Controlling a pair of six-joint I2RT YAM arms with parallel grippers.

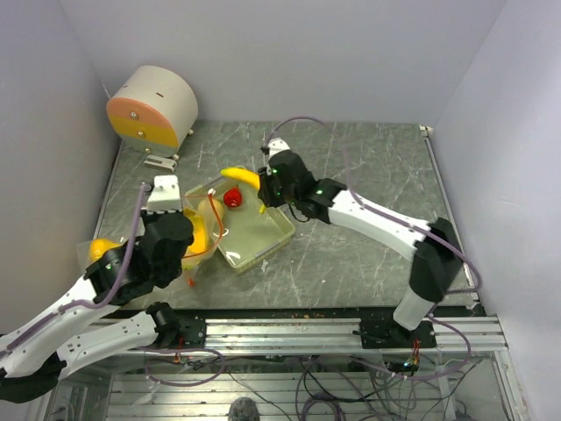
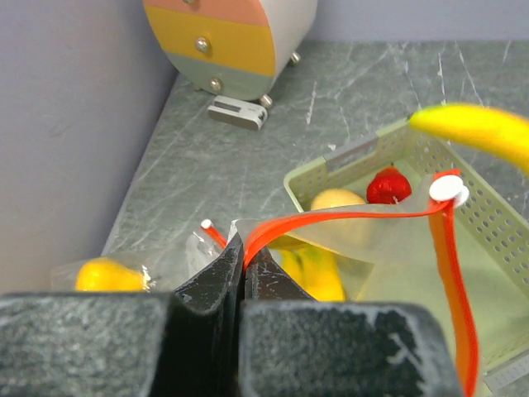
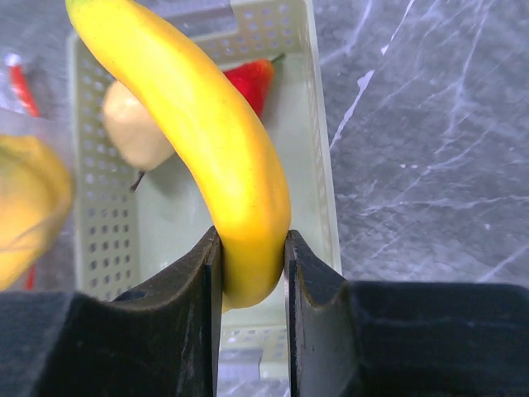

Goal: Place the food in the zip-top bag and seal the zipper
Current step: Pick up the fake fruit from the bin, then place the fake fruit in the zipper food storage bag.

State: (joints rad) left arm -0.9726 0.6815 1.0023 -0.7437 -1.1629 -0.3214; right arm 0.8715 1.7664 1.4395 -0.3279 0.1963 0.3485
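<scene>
Loading is partly done, as far as the views show. Your left gripper (image 2: pixel 244 258) is pinched tight on the narrow red-orange zipper strip (image 2: pixel 331 219) of the clear, floppy zip-top plastic bag (image 2: pixel 372 248). It lifts the bag's mouth open just beside, and partly over, the pale green perforated rectangular tray (image 2: pixel 364 150). At least one glossy yellow toy fruit (image 2: pixel 318 277) shows through the film and appears to be inside. Another yellow piece (image 2: pixel 103 275) lies under plastic at the far left, though you cannot tell whether that is the same bag. Your right gripper (image 3: pixel 248 248) is clamped on one end of a glossy yellow toy banana (image 3: pixel 207 124), raised above the tray and not yet in the bag. A small red piece (image 3: pixel 252 78) and a pale cream rounded fruit (image 3: pixel 136 124) lie in the tray. By this reading, you have the banana and those two left to bag, and then the gaping zipper to press shut along its length.
</scene>
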